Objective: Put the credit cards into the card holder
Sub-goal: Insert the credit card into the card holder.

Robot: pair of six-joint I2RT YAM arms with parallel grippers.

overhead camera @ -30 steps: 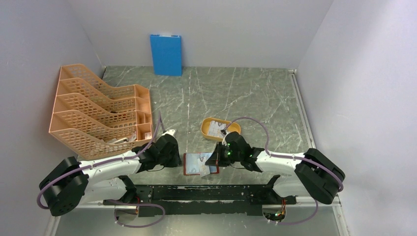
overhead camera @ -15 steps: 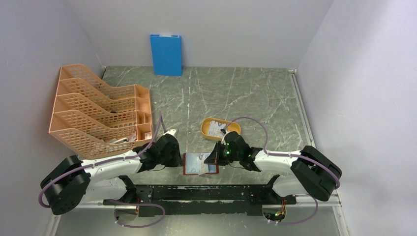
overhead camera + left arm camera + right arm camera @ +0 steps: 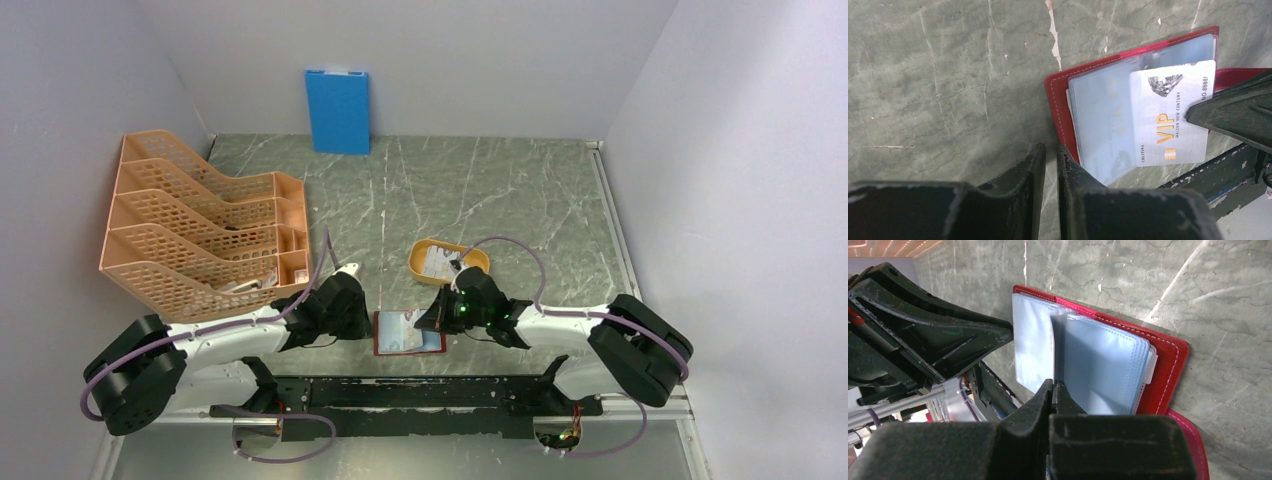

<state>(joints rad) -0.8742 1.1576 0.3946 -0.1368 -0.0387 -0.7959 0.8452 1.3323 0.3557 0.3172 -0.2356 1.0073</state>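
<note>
Our right gripper clamps a clear wallet sleeve; the card, long axis up-down at mid-right, is already tucked into the wallet; left gripper, jaws barely apart, waits lower left.

Two arms on show, left arm and right arm, both white-shelled with chunky black joints, purple cables looping off each, green lights glowing on the right wrist, black fingers scuffed grey along their edges, black base rail.
</note>
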